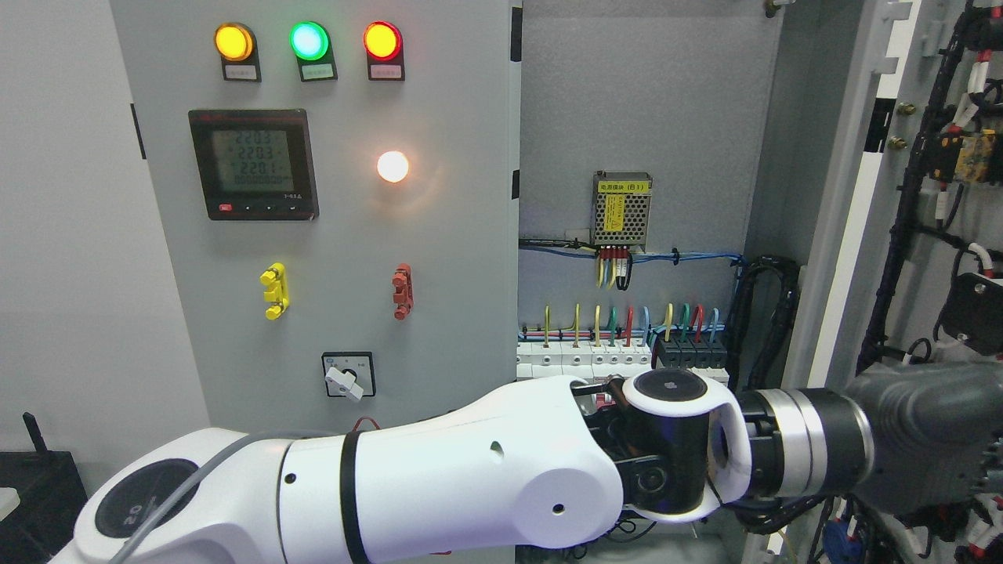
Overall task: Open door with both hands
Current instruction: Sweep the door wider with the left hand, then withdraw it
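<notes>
White forearm casing fills the bottom of the head view, coming in from seven o'clock and running across to the left hand at four o'clock. That hand is a dark grey bulk lying against the inner face of the swung-out right door; its fingers cannot be made out, so whether they grip the door or merely press on it I cannot tell. No right arm shows. Beyond the wrist, the cabinet interior stands exposed with its breaker row and power supply. The left door, at nine to twelve o'clock, looks closed, its lamps lit. I judge the right door already opened wide; the next move calls for bringing a hand to the left door's edge.
</notes>
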`<state>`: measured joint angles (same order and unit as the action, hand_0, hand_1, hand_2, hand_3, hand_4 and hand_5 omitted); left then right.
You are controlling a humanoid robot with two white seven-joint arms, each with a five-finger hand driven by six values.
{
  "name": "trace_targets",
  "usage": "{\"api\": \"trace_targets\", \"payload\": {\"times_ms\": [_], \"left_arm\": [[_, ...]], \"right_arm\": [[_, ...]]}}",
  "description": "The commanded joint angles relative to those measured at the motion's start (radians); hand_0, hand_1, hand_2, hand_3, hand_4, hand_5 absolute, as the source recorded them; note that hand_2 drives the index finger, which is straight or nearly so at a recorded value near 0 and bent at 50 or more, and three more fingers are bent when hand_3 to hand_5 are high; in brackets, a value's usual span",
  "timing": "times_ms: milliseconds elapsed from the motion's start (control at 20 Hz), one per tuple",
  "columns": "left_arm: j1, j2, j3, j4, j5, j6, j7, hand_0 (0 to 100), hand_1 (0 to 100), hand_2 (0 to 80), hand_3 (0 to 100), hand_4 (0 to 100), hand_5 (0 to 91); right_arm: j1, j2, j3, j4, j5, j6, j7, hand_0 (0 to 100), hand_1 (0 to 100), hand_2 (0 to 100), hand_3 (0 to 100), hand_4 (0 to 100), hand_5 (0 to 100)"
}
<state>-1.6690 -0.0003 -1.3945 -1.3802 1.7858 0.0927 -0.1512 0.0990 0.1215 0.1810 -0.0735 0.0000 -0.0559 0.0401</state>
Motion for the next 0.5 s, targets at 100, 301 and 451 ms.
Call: {"api": "trace_targets", "payload": {"times_ms": [100,301,451], "left_arm": [[0.217,0.371,0.155,-0.224,-0.140,0.091,-0.013,12,39,0.0,0,0,0.0],[0.354,0.595,0.204,-0.361,-0.184,0.116,-0.082,12,39,0.0,0,0,0.0],[0.431,0.750,0.226,-0.392,-0.195,0.114,-0.175,12,39,0.0,0,0,0.0]], "right_arm": [[0.001,0.000,0.000,0.000,-0.025,-0.001,-0.003,12,39,0,0,0,0],[0.001,0.001,0.000,0.000,-0.025,-0.001,-0.003,12,39,0,0,0,0],[-0.001,0.001,0.000,0.000,-0.025,-0.001,-0.002,12,39,0,0,0,0]]}}
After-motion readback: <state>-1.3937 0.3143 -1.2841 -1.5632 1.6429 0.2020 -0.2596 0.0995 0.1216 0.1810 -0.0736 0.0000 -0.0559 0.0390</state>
